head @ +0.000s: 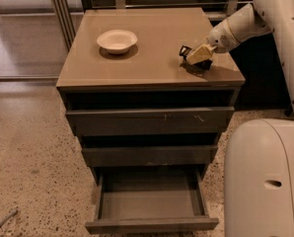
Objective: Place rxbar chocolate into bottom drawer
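My gripper is just above the right part of the cabinet top, close to its right edge. A small dark shape, the rxbar chocolate, shows just under the gripper and is mostly hidden by it. The bottom drawer is pulled out towards me at the foot of the cabinet, well below and left of the gripper. Its inside shows nothing in it.
A white bowl stands on the left part of the cabinet top. The top drawer and middle drawer sit above the open one. My white base fills the lower right. A metal frame stands behind left.
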`<state>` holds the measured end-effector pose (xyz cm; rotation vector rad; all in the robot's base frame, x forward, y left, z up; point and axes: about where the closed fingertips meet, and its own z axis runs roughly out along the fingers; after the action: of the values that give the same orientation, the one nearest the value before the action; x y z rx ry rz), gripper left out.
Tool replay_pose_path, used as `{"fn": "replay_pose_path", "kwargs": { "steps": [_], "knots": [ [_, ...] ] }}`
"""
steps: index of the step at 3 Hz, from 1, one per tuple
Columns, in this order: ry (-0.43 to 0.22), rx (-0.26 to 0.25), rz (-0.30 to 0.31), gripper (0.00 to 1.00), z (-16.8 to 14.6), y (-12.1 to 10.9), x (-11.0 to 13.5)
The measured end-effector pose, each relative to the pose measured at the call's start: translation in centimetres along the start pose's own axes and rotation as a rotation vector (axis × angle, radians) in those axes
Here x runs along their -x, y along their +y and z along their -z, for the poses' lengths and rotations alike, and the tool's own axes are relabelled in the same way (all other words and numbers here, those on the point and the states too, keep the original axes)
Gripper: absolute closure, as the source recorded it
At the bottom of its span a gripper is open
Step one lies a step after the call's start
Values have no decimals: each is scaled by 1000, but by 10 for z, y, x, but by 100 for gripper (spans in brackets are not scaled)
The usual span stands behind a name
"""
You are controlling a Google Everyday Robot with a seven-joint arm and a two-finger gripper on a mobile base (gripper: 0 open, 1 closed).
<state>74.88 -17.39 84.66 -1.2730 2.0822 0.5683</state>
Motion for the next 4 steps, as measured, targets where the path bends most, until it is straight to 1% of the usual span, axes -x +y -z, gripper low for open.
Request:
{"fn": "replay_pose_path", "kwargs": {
  "steps": [1, 2, 3, 4],
  "knots": [
    [39, 106, 129, 100, 35, 46, 5],
    [23, 148, 264, 100, 77, 79, -1],
    [-3, 152, 367, 100, 102, 107, -22],
    [-10, 137, 363, 100, 96, 102, -21]
  ]
}}
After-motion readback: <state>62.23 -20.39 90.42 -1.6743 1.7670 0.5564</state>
